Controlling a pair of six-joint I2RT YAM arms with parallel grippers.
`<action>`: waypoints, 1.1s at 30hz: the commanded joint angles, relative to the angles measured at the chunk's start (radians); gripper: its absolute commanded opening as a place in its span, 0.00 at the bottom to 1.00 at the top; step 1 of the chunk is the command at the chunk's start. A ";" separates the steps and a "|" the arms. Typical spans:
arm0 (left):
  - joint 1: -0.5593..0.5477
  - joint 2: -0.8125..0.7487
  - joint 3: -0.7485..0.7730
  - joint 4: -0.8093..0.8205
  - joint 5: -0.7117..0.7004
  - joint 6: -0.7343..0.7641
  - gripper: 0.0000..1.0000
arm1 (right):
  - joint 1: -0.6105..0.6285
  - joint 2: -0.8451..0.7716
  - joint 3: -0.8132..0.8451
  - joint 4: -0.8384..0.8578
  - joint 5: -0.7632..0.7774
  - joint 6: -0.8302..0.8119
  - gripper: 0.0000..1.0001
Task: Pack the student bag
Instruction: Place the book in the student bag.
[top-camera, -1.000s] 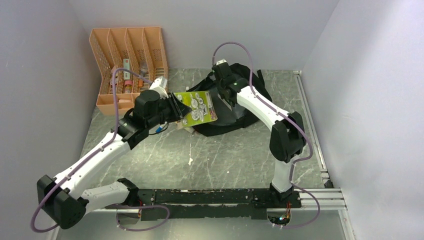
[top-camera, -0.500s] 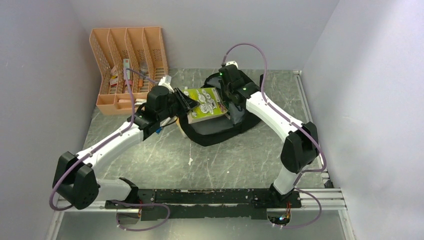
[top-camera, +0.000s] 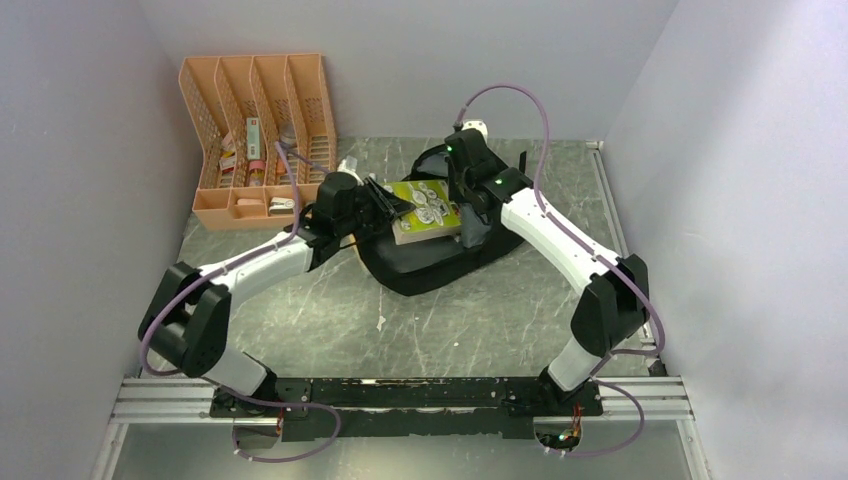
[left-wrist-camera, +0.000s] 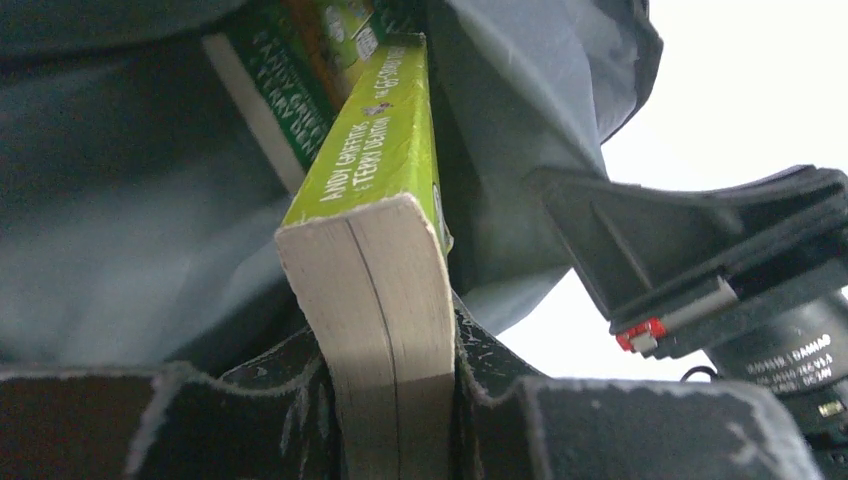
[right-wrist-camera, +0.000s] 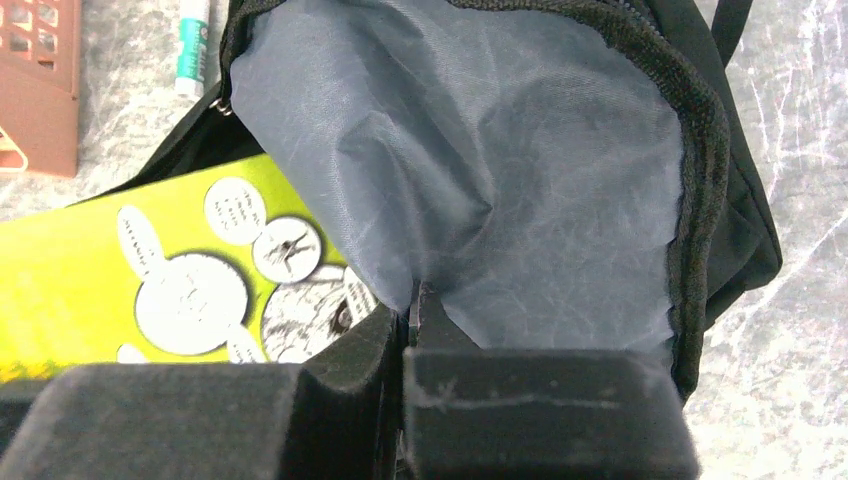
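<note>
We see the book (top-camera: 425, 208) farther from the orange mesh organiser (top-camera: 255, 130) than a second ago. Its thick cream page block and glossy lime-green cover now lie in the mouth of the student bag (top-camera: 430, 265), a rounded black fabric sack on the veined stone table (top-camera: 450, 320), right of the organiser. The left gripper (top-camera: 385, 205) is clamped on the book's page edge, and the right gripper (top-camera: 470, 225), on the bag's side away from the organiser, is pinched tight on soft, crinkled grey lining.

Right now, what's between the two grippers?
The yellow-green book, held by the left gripper, spans the gap above the student bag toward the right gripper; the top view shows it.
</note>
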 joint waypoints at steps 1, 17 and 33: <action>0.004 0.054 0.027 0.292 0.039 -0.053 0.05 | 0.008 -0.080 -0.013 0.061 0.000 0.045 0.00; -0.029 0.493 0.340 0.547 0.153 -0.033 0.05 | 0.035 -0.262 -0.151 0.018 0.044 0.137 0.00; -0.103 0.644 0.479 0.505 0.215 0.049 0.05 | 0.052 -0.340 -0.246 -0.004 0.113 0.147 0.00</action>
